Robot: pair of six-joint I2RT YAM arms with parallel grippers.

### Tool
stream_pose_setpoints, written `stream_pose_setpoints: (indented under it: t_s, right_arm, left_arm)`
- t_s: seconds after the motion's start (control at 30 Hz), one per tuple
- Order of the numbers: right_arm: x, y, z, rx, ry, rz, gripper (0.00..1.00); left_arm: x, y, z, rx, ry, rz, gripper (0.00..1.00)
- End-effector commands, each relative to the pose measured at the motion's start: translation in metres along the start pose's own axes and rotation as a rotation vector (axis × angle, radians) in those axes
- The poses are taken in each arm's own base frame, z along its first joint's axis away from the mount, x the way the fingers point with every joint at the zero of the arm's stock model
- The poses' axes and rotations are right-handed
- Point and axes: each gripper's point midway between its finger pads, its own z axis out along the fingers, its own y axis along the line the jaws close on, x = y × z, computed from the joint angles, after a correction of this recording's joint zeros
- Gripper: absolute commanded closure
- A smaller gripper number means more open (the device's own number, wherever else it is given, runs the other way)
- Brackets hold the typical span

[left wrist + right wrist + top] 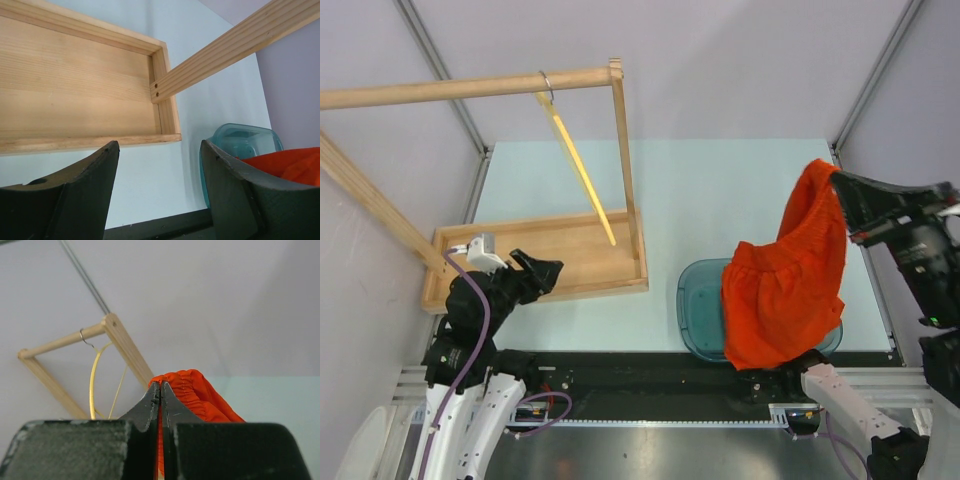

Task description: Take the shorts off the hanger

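The orange-red shorts [788, 278] hang from my right gripper [836, 178], which is shut on their waistband [192, 387] high above the table. Their lower part drapes over the teal tub [695, 305]. The pale-yellow hanger [578, 165] hangs bare by its silver hook from the wooden rail [470, 87]; it also shows in the right wrist view [94, 382]. My left gripper [542, 272] is open and empty, well above the near edge of the wooden tray [620, 283]. In the left wrist view its fingers [90, 170] frame bare table, with the tub [245, 137] and shorts [287, 165] at right.
The wooden rack's upright post [625, 150] rises from the tray's right side. A slanted wooden brace [370, 200] runs at left. Metal frame poles [875, 70] stand at the back corners. A black rail [640, 385] runs along the near table edge.
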Motion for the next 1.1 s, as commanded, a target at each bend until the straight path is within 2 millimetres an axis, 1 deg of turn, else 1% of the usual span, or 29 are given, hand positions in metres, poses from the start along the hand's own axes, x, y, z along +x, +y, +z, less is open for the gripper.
stream_pose_setpoints:
  t_s: [0.0,0.1,0.13,0.2,0.23,0.27,0.33,0.37,0.43,0.47,0.53,0.57,0.6,0.63,0.67,0.7,0.73,0.77,0.8,0.83,0.9,0.93,0.97,1.0,1.03,1.07]
  right_arm:
    - [0.035,0.009,0.03,-0.096,0.099,0.095,1.0]
    - [0.057,-0.001,0.04,-0.072,0.145,0.121,1.0]
    - [0.073,-0.01,0.044,-0.048,0.181,0.132,1.0]
    - [0.089,-0.021,0.047,-0.009,0.223,0.137,1.0]
    - [0.096,-0.027,0.048,0.013,0.243,0.13,1.0]
    - [0.105,-0.037,0.047,0.06,0.27,0.126,1.0]
    - [0.113,-0.048,0.043,0.112,0.295,0.117,1.0]
    - [0.122,-0.06,0.039,0.173,0.318,0.111,1.0]
    - [0.128,-0.072,0.029,0.234,0.33,0.113,1.0]
    - [0.14,-0.088,0.022,0.317,0.351,0.124,1.0]
    - [0.148,-0.101,0.008,0.397,0.359,0.139,1.0]
    - [0.155,-0.113,-0.002,0.462,0.372,0.141,1.0]
    - [0.168,-0.122,-0.008,0.513,0.395,0.167,1.0]
    - [0.171,-0.127,-0.016,0.548,0.392,0.187,1.0]
    - [0.182,-0.138,-0.028,0.618,0.421,0.194,1.0]
    - [0.195,-0.145,-0.035,0.67,0.441,0.236,1.0]
    - [0.205,-0.15,-0.042,0.703,0.461,0.255,1.0]
    - [0.215,-0.155,-0.053,0.744,0.486,0.269,1.0]
    - [0.234,-0.164,-0.062,0.799,0.523,0.292,1.0]
    - [0.246,-0.169,-0.071,0.851,0.54,0.339,1.0]
    - [0.269,-0.173,-0.083,0.901,0.591,0.396,1.0]
    - [0.293,-0.179,-0.091,0.947,0.634,0.443,1.0]
    - [0.313,-0.174,-0.097,0.933,0.698,0.496,1.0]
    - [0.328,-0.173,-0.101,0.933,0.737,0.527,1.0]
    - [0.355,-0.178,-0.11,0.951,0.791,0.563,1.0]
    - [0.369,-0.17,-0.113,0.92,0.853,0.614,1.0]
  left_arm:
    - [-0.005,-0.005,-0.002,0.022,-0.021,-0.003,0.28]
    - [-0.005,-0.003,-0.007,0.013,-0.028,0.003,0.28]
    - [-0.005,-0.002,-0.009,0.008,-0.033,0.008,0.28]
    - [-0.006,-0.001,-0.011,0.0,-0.038,0.012,0.28]
    - [-0.007,0.0,-0.012,-0.005,-0.039,0.015,0.28]
    - [-0.007,0.0,-0.012,-0.005,-0.042,0.018,0.28]
    - [-0.007,0.0,-0.012,-0.005,-0.042,0.018,0.28]
    - [-0.007,0.0,-0.012,-0.004,-0.039,0.018,0.28]
    - [-0.006,-0.001,-0.011,0.002,-0.038,0.016,0.28]
    - [-0.006,-0.001,-0.011,0.003,-0.037,0.014,0.28]
    - [-0.003,-0.001,-0.009,0.01,-0.034,0.01,0.28]
    - [-0.002,0.0,-0.009,0.011,-0.033,0.01,0.28]
    - [0.0,0.002,-0.007,0.01,-0.03,0.009,0.28]
    - [0.001,0.002,-0.006,0.01,-0.028,0.008,0.28]
    - [0.0,0.002,-0.006,0.013,-0.03,0.008,0.28]
    - [0.002,0.001,-0.005,0.017,-0.021,0.009,0.28]
    - [0.001,-0.001,-0.004,0.024,-0.021,0.01,0.28]
    - [0.002,0.0,-0.003,0.023,-0.016,0.009,0.28]
    - [0.002,0.0,-0.003,0.024,-0.014,0.009,0.28]
    - [0.004,-0.003,-0.002,0.037,-0.003,0.006,0.28]
    - [0.008,-0.004,0.0,0.048,0.015,0.0,0.28]
    - [0.009,-0.007,0.0,0.069,0.02,-0.002,0.28]
    - [0.011,-0.008,0.0,0.076,0.024,-0.002,0.28]
    - [0.014,-0.005,0.002,0.073,0.031,-0.003,0.28]
    - [0.015,-0.006,0.003,0.078,0.032,-0.006,0.28]
    - [0.017,-0.005,0.003,0.077,0.036,-0.008,0.28]
